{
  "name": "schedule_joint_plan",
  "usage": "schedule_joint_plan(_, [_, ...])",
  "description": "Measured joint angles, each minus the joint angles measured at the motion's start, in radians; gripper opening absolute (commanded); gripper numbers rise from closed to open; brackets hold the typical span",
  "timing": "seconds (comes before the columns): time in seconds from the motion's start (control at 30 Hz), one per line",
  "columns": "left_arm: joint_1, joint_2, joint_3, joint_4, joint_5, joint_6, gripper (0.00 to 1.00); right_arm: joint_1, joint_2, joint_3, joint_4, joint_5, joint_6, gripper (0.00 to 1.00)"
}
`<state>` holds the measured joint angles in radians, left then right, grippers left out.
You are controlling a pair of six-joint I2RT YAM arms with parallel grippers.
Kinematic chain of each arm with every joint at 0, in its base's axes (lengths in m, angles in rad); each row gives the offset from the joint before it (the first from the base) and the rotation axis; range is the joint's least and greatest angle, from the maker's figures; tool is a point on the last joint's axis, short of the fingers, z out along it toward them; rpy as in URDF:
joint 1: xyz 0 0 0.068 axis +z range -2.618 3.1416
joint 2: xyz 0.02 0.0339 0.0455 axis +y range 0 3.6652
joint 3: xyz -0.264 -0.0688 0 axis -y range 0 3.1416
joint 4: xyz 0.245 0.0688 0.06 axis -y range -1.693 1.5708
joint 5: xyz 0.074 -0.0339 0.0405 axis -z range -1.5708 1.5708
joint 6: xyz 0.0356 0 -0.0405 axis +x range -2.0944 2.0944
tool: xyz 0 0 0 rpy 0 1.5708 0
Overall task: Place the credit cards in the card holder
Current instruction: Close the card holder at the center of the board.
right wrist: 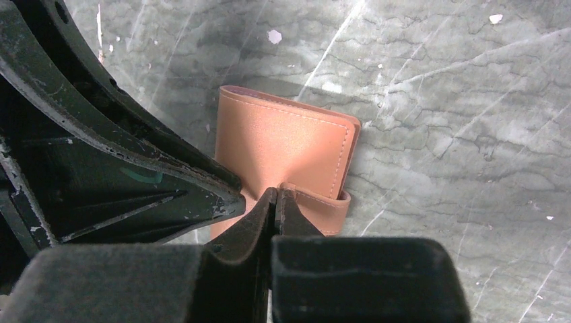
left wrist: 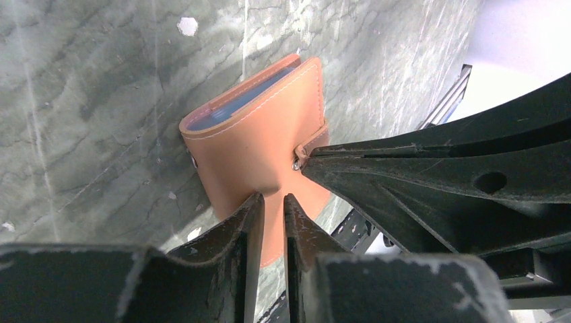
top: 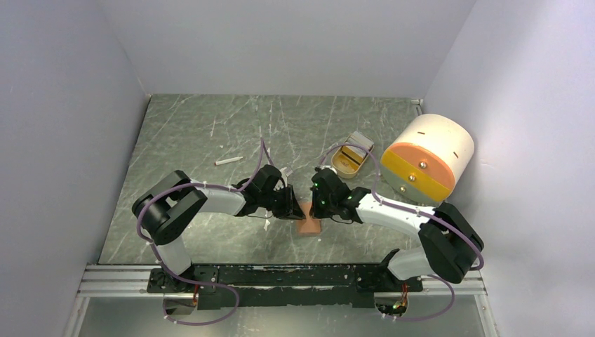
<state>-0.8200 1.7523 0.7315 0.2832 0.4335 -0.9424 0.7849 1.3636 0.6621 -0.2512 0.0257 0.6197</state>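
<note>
The reddish-brown leather card holder lies folded on the green marbled table, just ahead of the two arm bases and between the arms. Both arms are on it. The left gripper is pinched onto the left side of the cover. The right gripper is clamped tight on the closing strap, right by the snap. A light blue card shows as a thin edge between the covers, so at least that one looks to be stowed (any others inside are hidden by the fold). Something pale sits in the tan tray further back, too small to identify. Judging by this, the loading looks largely done, and what seems left is pressing the strap shut and letting go.
</note>
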Motion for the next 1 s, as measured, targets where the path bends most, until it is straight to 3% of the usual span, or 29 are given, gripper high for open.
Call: schedule_joint_plan(1.0, [-0.001, 0.0, -0.008, 0.008, 0.0, -0.015, 0.23, 0.035, -0.049, -0.105, 0.132, 0.024, 0.079, 0.0])
